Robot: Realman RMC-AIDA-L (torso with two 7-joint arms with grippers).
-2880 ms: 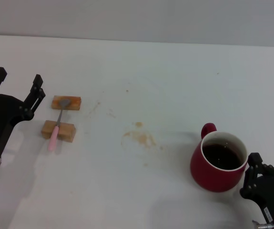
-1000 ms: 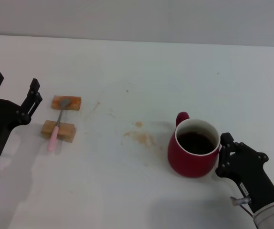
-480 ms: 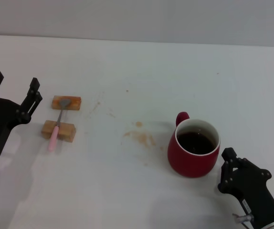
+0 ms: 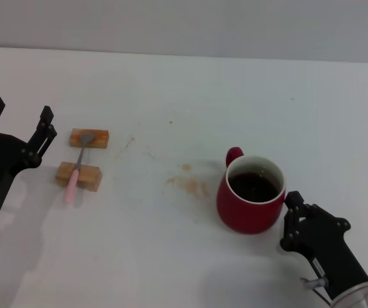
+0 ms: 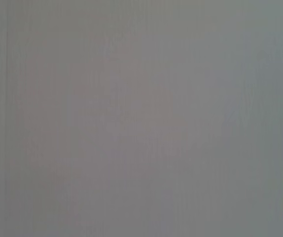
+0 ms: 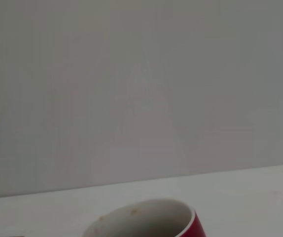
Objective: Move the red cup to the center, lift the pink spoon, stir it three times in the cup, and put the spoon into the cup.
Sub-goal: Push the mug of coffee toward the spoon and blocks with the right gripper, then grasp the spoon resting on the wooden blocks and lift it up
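Your left gripper point(image 4: 18, 117) hovers at the far left, fingers spread wide and pointing away from you. Your right gripper point(image 4: 291, 221) sits low at the near right, arm angled inward.

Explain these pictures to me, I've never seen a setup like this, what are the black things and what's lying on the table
The black things are the two grippers of a two-armed robot. The wide picture comes from a camera on its head, looking down at a white table. The other two come from cameras on its wrists: the left one shows only a blank grey surface, the right one catches the cup's rim in front of a plain wall.

On the table stands the red cup with dark liquid inside. The right gripper sits right beside it, at the side away from the handle; it grips nothing, but whether it touches the cup cannot be told. Far to the left, the pink spoon lies across two small wooden blocks. The left gripper hovers next to them, fingers spread, holding nothing. There is a brownish stain mid-table.
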